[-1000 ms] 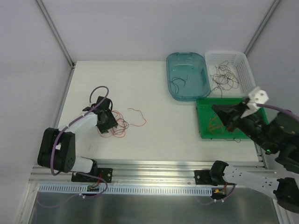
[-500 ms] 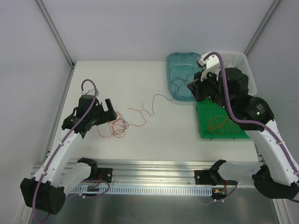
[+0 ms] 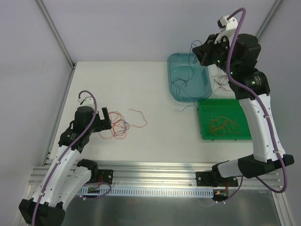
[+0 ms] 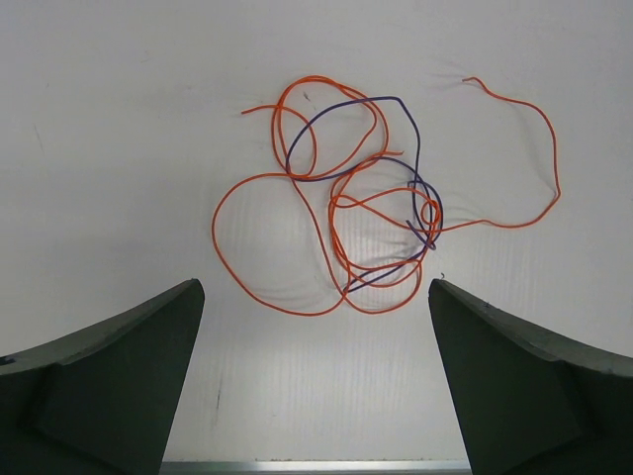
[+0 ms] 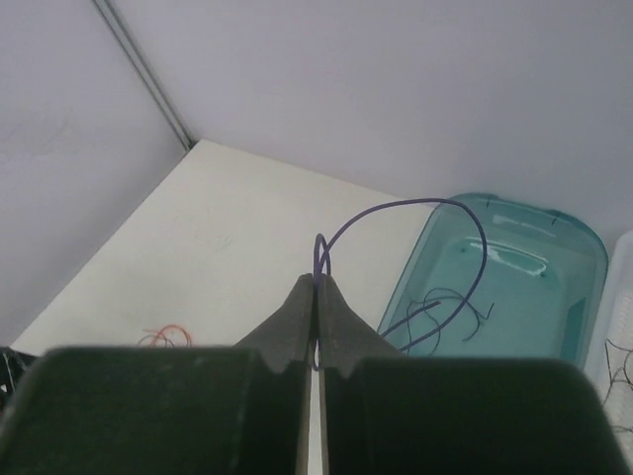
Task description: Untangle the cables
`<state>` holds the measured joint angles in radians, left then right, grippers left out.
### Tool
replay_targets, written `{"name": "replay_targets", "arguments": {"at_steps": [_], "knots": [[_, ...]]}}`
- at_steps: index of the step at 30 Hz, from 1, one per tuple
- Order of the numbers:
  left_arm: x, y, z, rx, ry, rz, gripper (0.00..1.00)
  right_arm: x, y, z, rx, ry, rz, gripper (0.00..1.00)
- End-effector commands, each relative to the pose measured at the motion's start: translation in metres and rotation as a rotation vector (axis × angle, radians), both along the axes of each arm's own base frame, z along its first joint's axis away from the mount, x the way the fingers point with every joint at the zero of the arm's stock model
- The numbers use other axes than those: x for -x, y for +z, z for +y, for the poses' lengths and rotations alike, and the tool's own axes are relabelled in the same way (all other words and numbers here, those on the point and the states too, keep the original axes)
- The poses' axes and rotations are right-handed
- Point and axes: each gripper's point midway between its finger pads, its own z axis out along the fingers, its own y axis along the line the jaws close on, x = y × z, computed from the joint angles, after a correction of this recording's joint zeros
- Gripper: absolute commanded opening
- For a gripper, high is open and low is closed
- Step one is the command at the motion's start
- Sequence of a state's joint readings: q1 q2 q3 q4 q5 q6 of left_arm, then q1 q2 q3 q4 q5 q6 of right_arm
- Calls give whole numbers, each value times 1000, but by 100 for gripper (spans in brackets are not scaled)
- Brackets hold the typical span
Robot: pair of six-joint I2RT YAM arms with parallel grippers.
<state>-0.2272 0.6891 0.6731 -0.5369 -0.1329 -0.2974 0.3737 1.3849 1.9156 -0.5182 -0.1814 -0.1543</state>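
A tangle of orange-red cables with one dark purple cable [image 4: 346,198] lies on the white table; it also shows in the top view [image 3: 120,127]. My left gripper [image 4: 316,289] is open and empty, just on the near side of the tangle; in the top view it [image 3: 104,116] sits at the tangle's left. My right gripper [image 5: 318,280] is shut on a thin purple cable [image 5: 415,203] that arcs away over the teal bin [image 5: 554,247]. In the top view this gripper [image 3: 200,51] is raised high above the bin.
The teal bin [image 3: 175,89] holds a few dark cables. A white basket [image 3: 244,59] with dark cables stands to its right. A green tray [image 3: 205,134] in front of them holds orange cables. A loose orange strand [image 3: 138,113] lies right of the tangle.
My right arm has risen and swung back over the teal bin, lifting the purple cable off the table. My left gripper has drawn back slightly from the tangle.
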Motion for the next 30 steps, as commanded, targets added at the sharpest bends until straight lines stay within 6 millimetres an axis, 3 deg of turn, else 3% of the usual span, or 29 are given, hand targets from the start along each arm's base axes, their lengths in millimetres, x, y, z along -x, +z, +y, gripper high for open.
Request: {"name": "replay_targets", "arguments": {"at_steps": [1,7,14,18,19,22,23,26,28,29,30], "knots": [[-10,6,13,-48,52,-37,99,-15,56,4,-161,91,-139,1],[-9,2,6,-27,25,-17,99,-38,91,-13,-250,159,-224,1],[-10,-2,9,-39,33,-5,99,-103,69,-49,-248,41,-229,1],[-10,-4,9,-45,35,6,99,-152,10,-54,-225,-3,-121,1],[-11,-4,9,-45,35,6,99,-164,-17,-54,-216,-12,-73,1],[-11,-4,10,-47,39,7,99,-188,-69,-61,-192,-71,-8,1],[-11,-6,9,-45,38,12,99,-195,-100,-63,-184,-95,48,1],[-11,-5,9,-42,33,13,99,-215,-169,-70,-161,-154,189,1],[-11,-7,8,-44,30,19,99,-216,-209,-67,-146,-158,304,4],[-11,-7,7,-42,27,19,99,-221,-240,-66,-137,-163,371,7],[-11,-8,7,-42,28,23,99,-217,-258,-64,-131,-161,432,21]]}}
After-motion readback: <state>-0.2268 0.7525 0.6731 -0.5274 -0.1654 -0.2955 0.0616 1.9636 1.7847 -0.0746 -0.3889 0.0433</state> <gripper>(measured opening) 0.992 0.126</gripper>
